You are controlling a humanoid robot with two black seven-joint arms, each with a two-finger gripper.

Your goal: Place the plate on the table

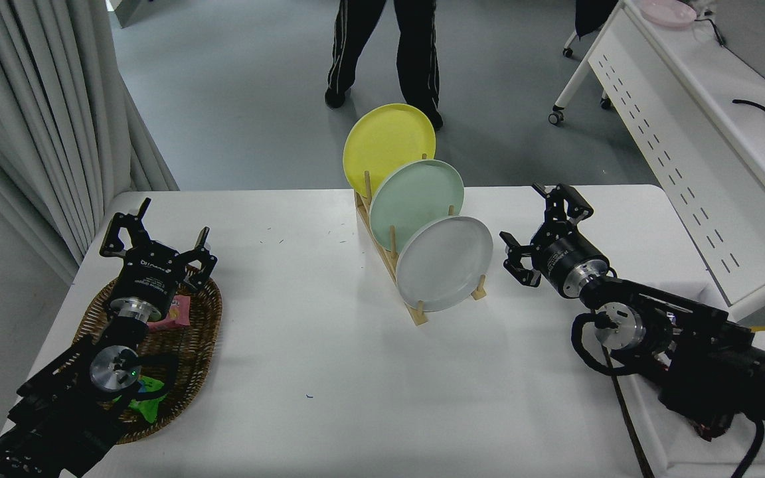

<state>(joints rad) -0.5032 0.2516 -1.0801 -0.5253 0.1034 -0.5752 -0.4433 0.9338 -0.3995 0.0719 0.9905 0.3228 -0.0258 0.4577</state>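
The light grey plate (444, 263) stands upright in the front slot of a wooden rack (392, 265) at the middle of the white table (329, 372). A mint green plate (416, 198) and a yellow plate (388, 143) stand behind it in the same rack. My right gripper (540, 226) is open and empty, just to the right of the grey plate, a short gap away and pointing toward it. My left gripper (157, 239) is open and parked over a wicker basket (186, 345) at the lower left.
The basket holds a pink packet (178, 312) and a green packet (147, 398). A person's legs (382, 46) are on the floor beyond the table's far edge. A white perforated-panel desk (681, 153) stands at the right. Curtains hang at the left.
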